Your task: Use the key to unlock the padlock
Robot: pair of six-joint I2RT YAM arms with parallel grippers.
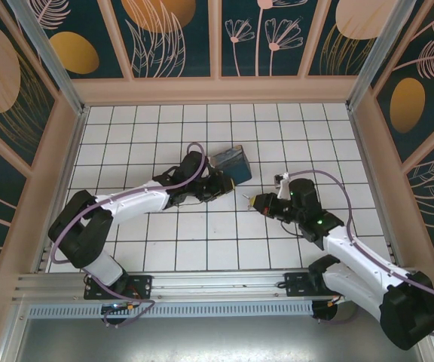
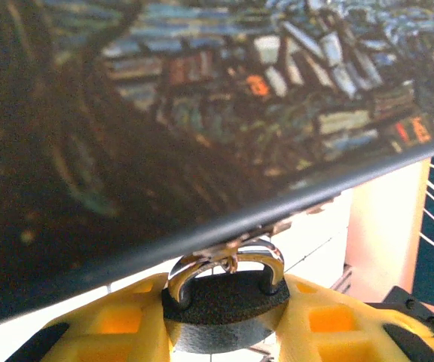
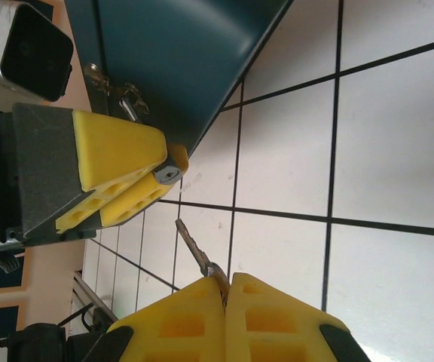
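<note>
The padlock [image 2: 228, 309] is showing a rough, matt body under a polished metal shackle [image 2: 274, 255]; the key [image 3: 194, 246] is looking dull metal, the fingers [image 2: 104, 324] matt yellow plastic, the tabletop [image 3: 398, 136] glossy.

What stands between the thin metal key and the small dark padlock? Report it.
Nothing visible. The thin metal key, pinched in the right gripper, points across bare white tile toward the small dark padlock clamped in the left gripper.

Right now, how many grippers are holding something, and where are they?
2. The left gripper clamps the padlock hanging on the painted box. The right gripper, over the tiles beside the box, is shut on the key.
</note>
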